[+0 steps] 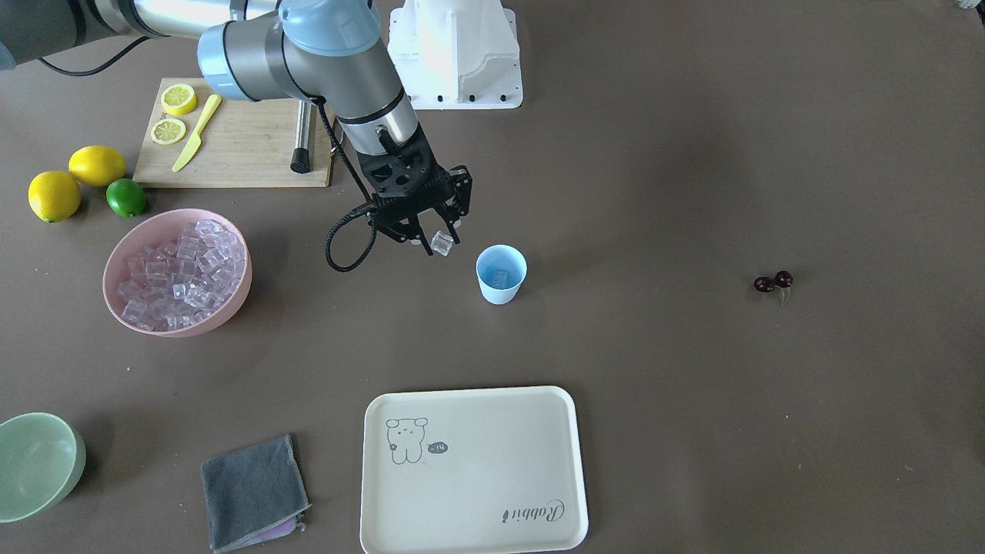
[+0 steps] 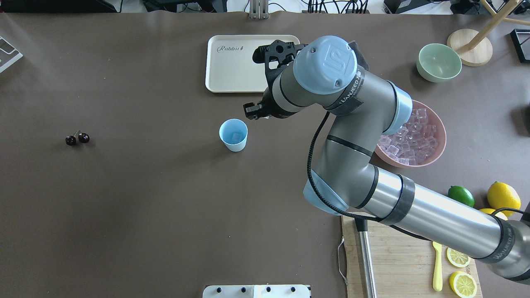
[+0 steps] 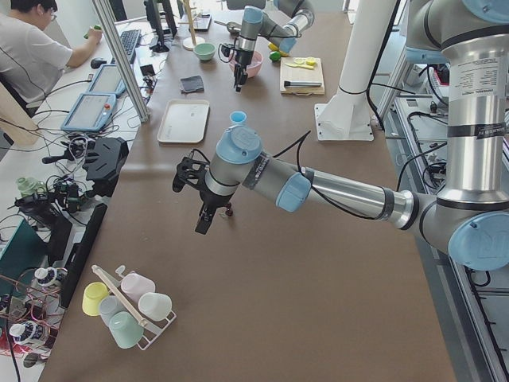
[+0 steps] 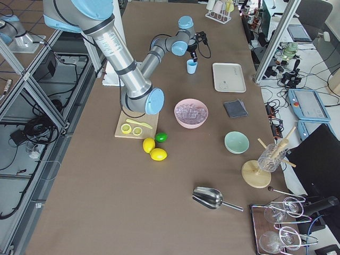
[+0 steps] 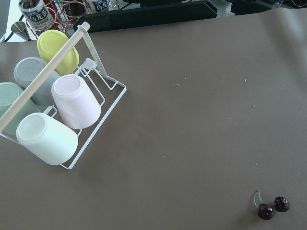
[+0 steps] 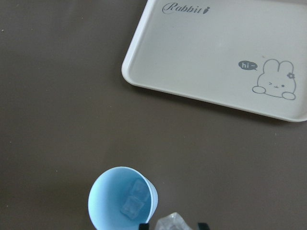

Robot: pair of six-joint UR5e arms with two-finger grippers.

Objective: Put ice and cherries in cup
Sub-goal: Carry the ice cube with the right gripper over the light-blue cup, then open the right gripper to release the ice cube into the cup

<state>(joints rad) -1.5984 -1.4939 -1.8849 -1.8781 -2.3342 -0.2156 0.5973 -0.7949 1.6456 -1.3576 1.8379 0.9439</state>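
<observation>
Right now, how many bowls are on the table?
2. The pink bowl, full of ice, sits beside the cutting board. The pale green bowl sits empty near the grey cloth. I see none hidden.

A clear ice cube (image 1: 442, 245) sits pinched in the right gripper (image 1: 435, 238), raised just beside the rim of the upright light-blue cup (image 1: 501, 275). The cup stands to the gripper's left with cubes (image 6: 133, 200) inside. More ice (image 1: 185, 273) is heaped in a pink bowl (image 1: 233, 302) to its right. Twin dark cherries (image 1: 773, 282), stems joined, lie far to its left.
</observation>
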